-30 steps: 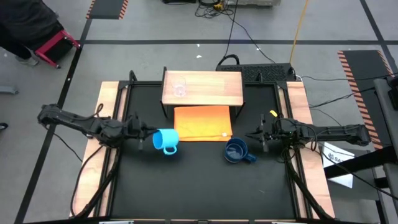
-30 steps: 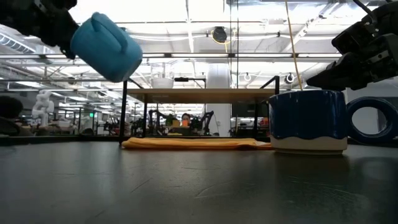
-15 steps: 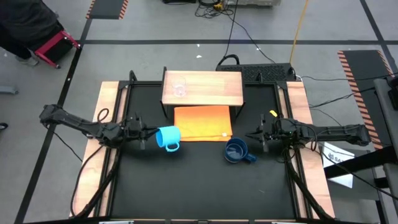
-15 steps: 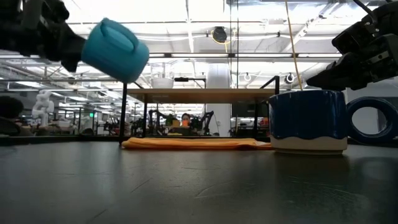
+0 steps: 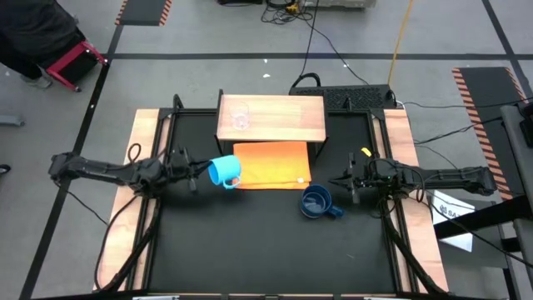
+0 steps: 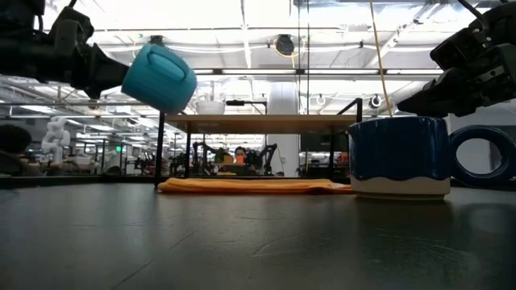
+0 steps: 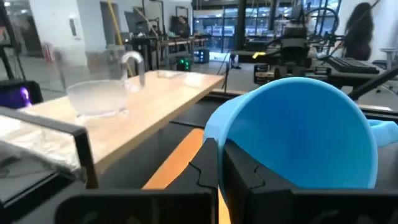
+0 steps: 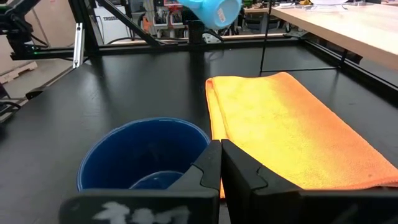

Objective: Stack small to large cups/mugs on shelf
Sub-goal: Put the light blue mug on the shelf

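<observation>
A light-blue mug hangs above the black table near the left corner of the orange cloth, with my left gripper shut on it. The shelf, a light-wood board on a black frame, stands at the far side. A tiny clear glass cup stands upright on the shelf's left part. The dark-blue mug stands upright on the table. My right gripper is shut, just right of that mug and a little above its rim, and holds nothing. My left gripper pinches the light-blue mug's wall at the rim, one finger inside the mug and one outside. The fingers come level from the table's left. The mug is lifted clear and lies nearly on its side, its mouth toward the gripper and its bottom toward the right.
The cloth lies flat in front of the shelf, its far edge under the board. Wooden side strips border the black table. A black device and cables lie behind the shelf. A person shows far off in the room.
My left gripper has carried the light-blue mug toward the table's far edge, nearer the cloth and shelf, and has stayed at about the same height. It has swung so the mug lies more level. The mug stays lifted clear.
</observation>
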